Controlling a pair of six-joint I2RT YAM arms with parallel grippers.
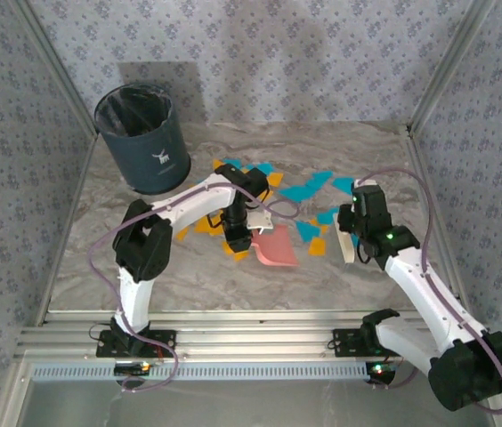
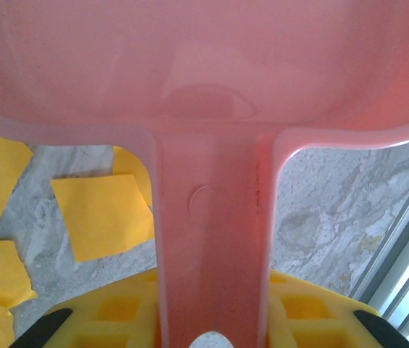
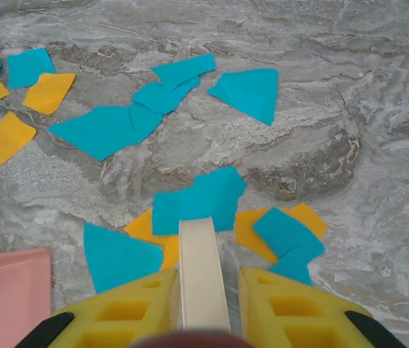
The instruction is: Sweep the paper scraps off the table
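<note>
The table (image 1: 189,276) carries a bin (image 1: 141,138) at 10 o'clock and a pink pan (image 1: 278,246) near the centre. The pan's mouth faces about 3 o'clock. The left gripper (image 2: 212,319) pinches the pan's handle between its yellow pads. At 3 o'clock of the pan, the right gripper (image 3: 204,304) is clamped on a narrow cream blade (image 3: 201,268) that points at a blue piece. The scraps (image 1: 309,189), orange and blue, are scattered from 9 o'clock of the pan round through 12 to 3, and some lie just beside the blade tip.

Likely trouble:
- The orange pieces under the handle lie behind the mouth, so a sweep toward the pan would probably miss them.
- Whether the pan's lip touches the table cannot be told. If it is lifted, flat paper may slide underneath.
- The blade is narrow, so pieces could slip round either side of it.
- The blue pieces toward 12 and 1 o'clock lie well apart from the pan, and a careless stroke could scatter them further.
</note>
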